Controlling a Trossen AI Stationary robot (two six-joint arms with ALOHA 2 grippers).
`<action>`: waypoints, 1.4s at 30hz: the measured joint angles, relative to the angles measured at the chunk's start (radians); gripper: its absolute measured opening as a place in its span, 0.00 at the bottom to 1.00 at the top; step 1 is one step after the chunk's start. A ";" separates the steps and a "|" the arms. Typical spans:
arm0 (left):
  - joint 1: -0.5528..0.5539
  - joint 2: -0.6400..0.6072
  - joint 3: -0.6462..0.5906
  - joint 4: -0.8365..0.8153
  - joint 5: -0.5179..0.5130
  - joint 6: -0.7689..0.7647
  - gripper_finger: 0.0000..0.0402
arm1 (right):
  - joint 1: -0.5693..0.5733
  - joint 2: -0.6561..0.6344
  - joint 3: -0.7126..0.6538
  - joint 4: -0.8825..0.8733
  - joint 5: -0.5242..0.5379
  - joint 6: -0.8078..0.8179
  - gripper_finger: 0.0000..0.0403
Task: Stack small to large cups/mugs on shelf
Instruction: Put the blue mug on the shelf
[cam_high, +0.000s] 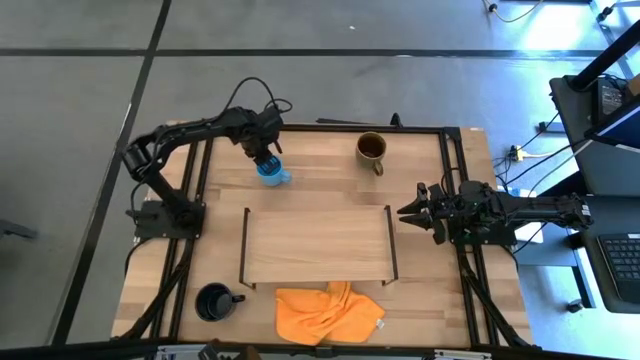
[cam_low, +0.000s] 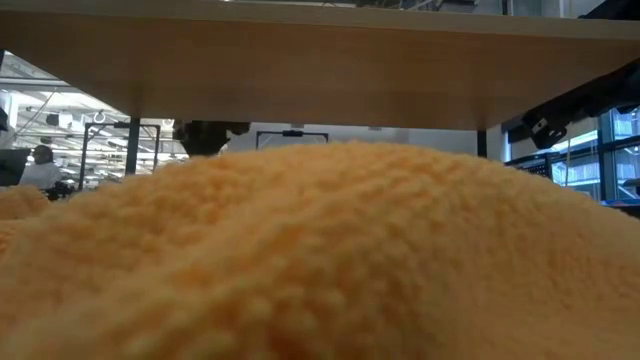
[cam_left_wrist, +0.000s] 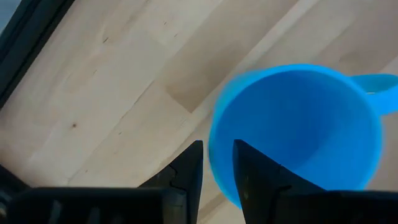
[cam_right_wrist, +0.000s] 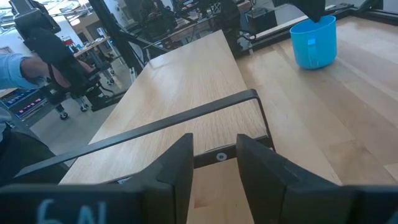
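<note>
The left gripper (cam_high: 266, 156) is positioned directly over the light-blue mug (cam_high: 272, 173), which stands on the tabletop (cam_high: 320, 170) beyond the far left part of the shelf (cam_high: 318, 245). In the left wrist view the two dark fingers (cam_left_wrist: 189, 174) are seen close together with the mug's rim (cam_left_wrist: 214, 152) between them, one finger outside the wall and the other just inside, but the light-blue mug (cam_left_wrist: 298, 134) is not yet clamped at its rim; its handle (cam_left_wrist: 376, 84) points away from the fingers. From the right wrist view the light-blue mug (cam_right_wrist: 314, 42) is shown upright with a dark part of the left arm reaching into it from above. The right gripper (cam_high: 408, 212) is held just beyond the right end frame of the shelf, its fingers (cam_right_wrist: 177, 163) spread apart and holding nothing, with the shelf's black end frame (cam_right_wrist: 186, 118) seen past them. The olive-brown mug (cam_high: 372, 149) stands at the far side of the tabletop, right of the blue one, and the black mug (cam_high: 214, 301) stands at the near left corner. An orange cloth (cam_high: 328, 313) lies on the near edge in front of the shelf. The low view is almost wholly filled by the orange cloth (cam_low: 320, 260) under the shelf board (cam_low: 320, 70), so no mug can be made out there.
</note>
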 joint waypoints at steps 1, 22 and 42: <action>0.000 0.005 0.000 0.000 -0.003 0.013 0.21 | 0.000 0.000 0.000 0.000 0.000 0.000 0.31; 0.000 0.017 0.000 0.016 -0.001 0.075 0.01 | 0.000 0.000 0.000 0.000 0.000 0.000 0.31; -0.065 -0.012 0.687 -0.514 0.078 0.358 0.00 | 0.000 0.000 0.000 0.000 0.000 0.000 0.31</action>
